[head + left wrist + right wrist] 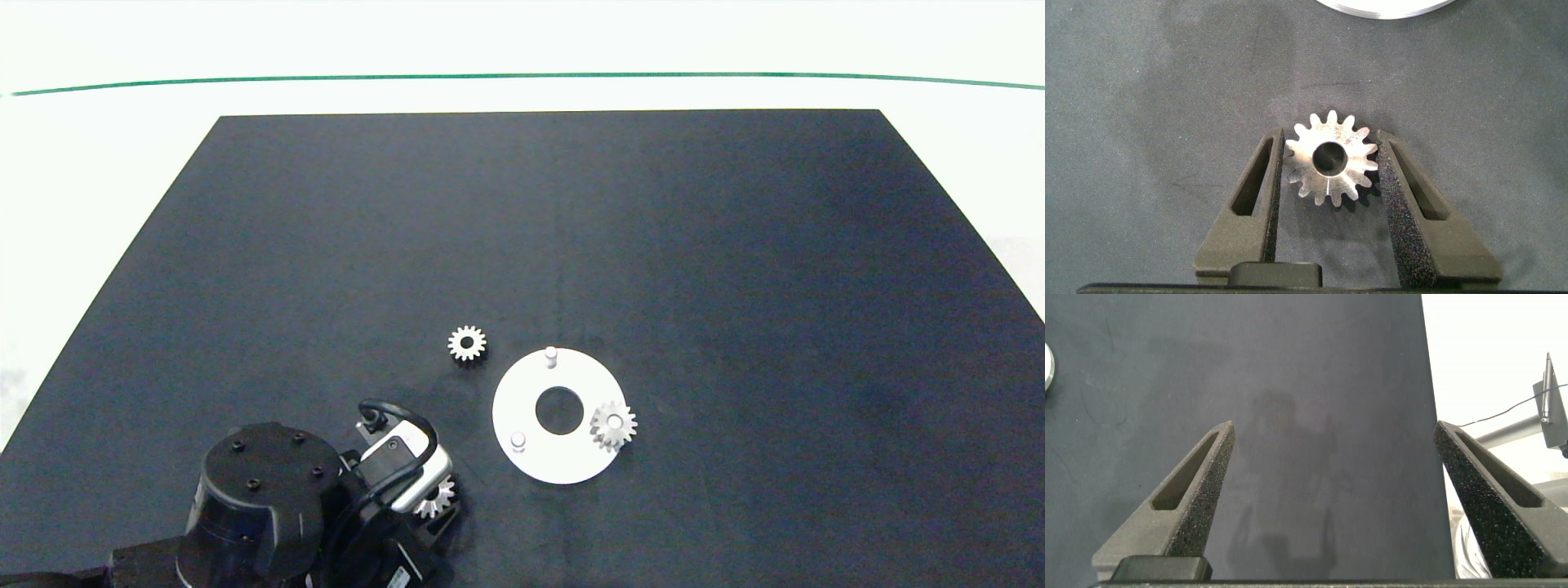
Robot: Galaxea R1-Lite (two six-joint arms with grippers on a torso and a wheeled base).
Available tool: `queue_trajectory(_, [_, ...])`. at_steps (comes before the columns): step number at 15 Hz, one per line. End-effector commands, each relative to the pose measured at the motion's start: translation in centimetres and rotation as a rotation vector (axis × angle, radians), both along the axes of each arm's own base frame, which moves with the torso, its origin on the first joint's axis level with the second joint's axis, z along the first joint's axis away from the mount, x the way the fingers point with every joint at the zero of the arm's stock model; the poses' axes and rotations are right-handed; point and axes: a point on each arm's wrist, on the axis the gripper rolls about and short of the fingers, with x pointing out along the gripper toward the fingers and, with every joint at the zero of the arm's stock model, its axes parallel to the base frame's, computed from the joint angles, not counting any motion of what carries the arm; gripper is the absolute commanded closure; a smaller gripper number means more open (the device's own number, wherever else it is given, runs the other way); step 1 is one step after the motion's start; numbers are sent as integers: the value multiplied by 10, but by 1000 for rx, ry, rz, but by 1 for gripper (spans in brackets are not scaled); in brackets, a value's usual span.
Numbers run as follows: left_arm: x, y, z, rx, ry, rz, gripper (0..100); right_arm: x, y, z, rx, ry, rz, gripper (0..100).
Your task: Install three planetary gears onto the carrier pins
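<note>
Gear (1331, 159) between left hand (1331, 155) fingers

planetary gears (1331, 159): bright silvery metal, machined, faintly scratched
disc (522, 408): smooth matt white, plastic-looking
counter (735, 286): dark matt cloth-like mat
left hand (1331, 204) pads (1400, 204): rough black foam on matt grey plastic

Black round arm housing (261, 482), 4 screws, looped black cable (400, 416).
</note>
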Motion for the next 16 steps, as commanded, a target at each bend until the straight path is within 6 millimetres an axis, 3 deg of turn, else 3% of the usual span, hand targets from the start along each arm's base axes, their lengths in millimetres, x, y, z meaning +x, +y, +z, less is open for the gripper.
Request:
queue_trajectory(1, [0,-5,14,-39,-45,-15,93,1,0,1,-4,5,-2,0])
queue_trajectory(9, [1,-13,42,-52,-72,-13,93,3,1,2,-6,11,-1,0])
queue_trajectory(16, [-5,-26,48,-76,-86,-61,93,5,2,1,-9,21,-2,0])
